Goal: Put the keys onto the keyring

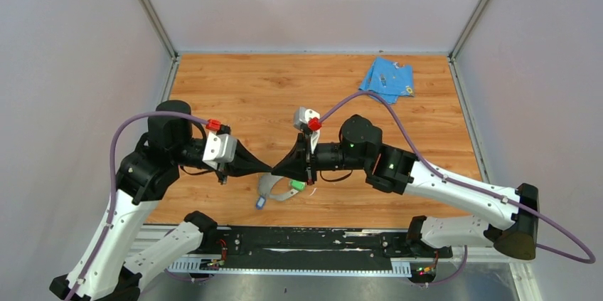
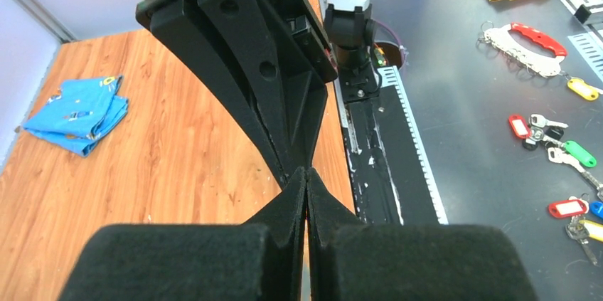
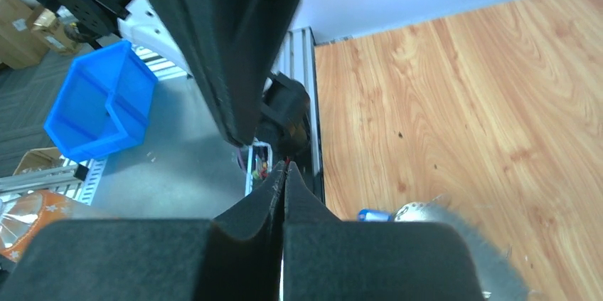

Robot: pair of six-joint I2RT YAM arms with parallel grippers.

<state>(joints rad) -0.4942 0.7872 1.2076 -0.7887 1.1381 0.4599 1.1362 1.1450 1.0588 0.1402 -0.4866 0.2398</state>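
- At table (image 1: pixel 235 94) centre, left gripper (image 1: pixel 267 166) and right gripper (image 1: pixel 277 170) meet tip to tip, left reaching in from 9 o'clock, right from 3 o'clock
- Left jaws pressed fully together, nothing seen between them
- Right jaws likewise closed tight, nothing visible in the pinch
- Grey oval keyring (image 1: pixel 271 186) sits just at 6 o'clock of the meeting tips; contact with them cannot be told
- Against the band: green key (image 1: pixel 297 186) at its 3 o'clock, blue key (image 1: pixel 260 202) at its 7 o'clock; threaded or not, cannot tell
- Folded light-blue cloth (image 1: pixel 387 79) well apart, toward 1 o'clock

Overhead, close wrist views — table (image 1: pixel 284 87) shared
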